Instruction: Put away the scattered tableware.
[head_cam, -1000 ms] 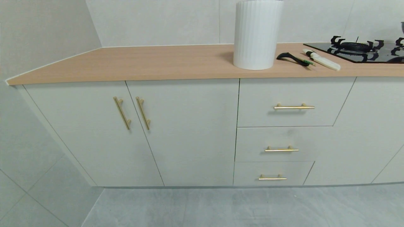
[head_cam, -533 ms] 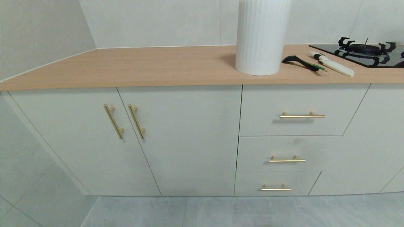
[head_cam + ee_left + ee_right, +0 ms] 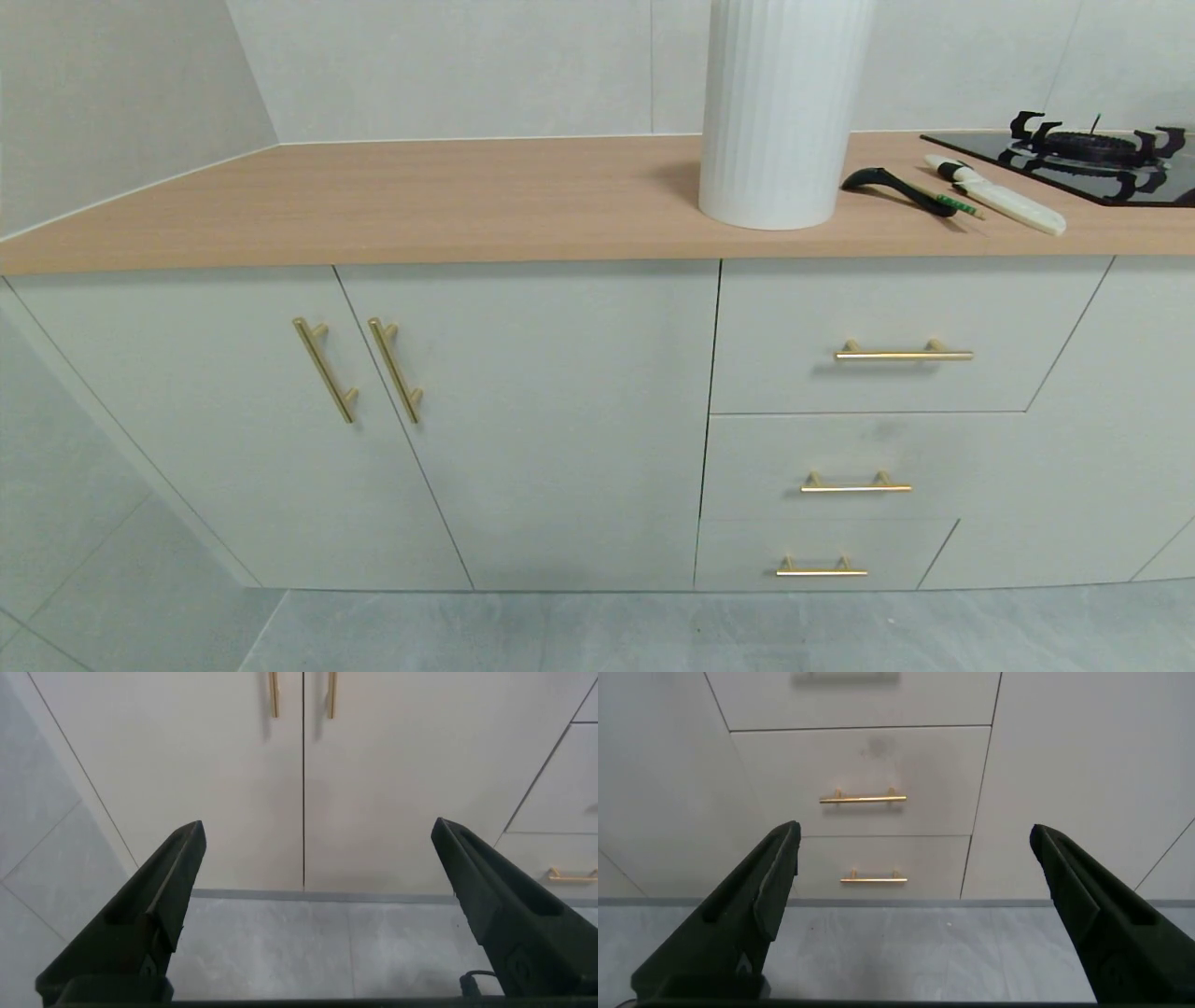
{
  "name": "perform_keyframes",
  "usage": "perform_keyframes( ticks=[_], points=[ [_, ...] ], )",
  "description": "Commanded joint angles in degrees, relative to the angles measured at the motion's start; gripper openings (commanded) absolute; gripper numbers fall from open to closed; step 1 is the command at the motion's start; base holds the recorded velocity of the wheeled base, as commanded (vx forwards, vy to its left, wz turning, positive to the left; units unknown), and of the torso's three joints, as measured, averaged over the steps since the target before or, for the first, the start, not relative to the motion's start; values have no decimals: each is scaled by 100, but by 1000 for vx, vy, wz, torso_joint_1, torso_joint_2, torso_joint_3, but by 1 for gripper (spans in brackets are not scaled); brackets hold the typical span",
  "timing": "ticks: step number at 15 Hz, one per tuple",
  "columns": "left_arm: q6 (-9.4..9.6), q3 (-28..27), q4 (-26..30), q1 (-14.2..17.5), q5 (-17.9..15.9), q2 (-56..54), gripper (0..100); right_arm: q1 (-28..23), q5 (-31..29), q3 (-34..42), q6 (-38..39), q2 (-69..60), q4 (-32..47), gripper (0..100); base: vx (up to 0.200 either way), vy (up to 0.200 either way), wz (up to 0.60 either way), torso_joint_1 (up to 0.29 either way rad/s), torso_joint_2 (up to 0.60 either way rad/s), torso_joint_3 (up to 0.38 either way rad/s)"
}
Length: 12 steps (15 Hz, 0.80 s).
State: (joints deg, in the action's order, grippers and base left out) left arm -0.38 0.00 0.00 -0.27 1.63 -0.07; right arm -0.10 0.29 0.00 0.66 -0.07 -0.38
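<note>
On the wooden counter [image 3: 420, 201] a black ladle [image 3: 894, 186], green chopsticks [image 3: 954, 201] and a white knife [image 3: 1001, 196] lie to the right of a tall white ribbed holder [image 3: 780, 112]. My left gripper [image 3: 318, 840] is open with nothing between its fingers, low down and facing the double cabinet doors [image 3: 304, 775]. Facing the lower drawers [image 3: 864, 784], my right gripper [image 3: 915, 845] is open and holds nothing.
A black gas hob [image 3: 1092, 154] sits at the counter's right end. Below are two cabinet doors [image 3: 373, 420] with gold handles and three drawers [image 3: 887, 355] with gold pulls. Grey tiled floor [image 3: 597, 635] runs in front, and a tiled wall [image 3: 93, 103] closes the left side.
The head camera has moved closer and a little left, so the cabinet and counter look larger and sit lower in the picture. The tableware itself has not moved.
</note>
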Motion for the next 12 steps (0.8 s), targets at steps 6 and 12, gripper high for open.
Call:
perform_keyframes(
  ticks=[6,12],
  points=[
    [-6,0,0,0,4,7,100,115,50,-1002,523,543,-85,100,0,0,0,0,0,0],
    [-6,0,0,0,4,7,100,871,604,-1740,31,4525,-120,100,0,0,0,0,0,0]
  ],
)
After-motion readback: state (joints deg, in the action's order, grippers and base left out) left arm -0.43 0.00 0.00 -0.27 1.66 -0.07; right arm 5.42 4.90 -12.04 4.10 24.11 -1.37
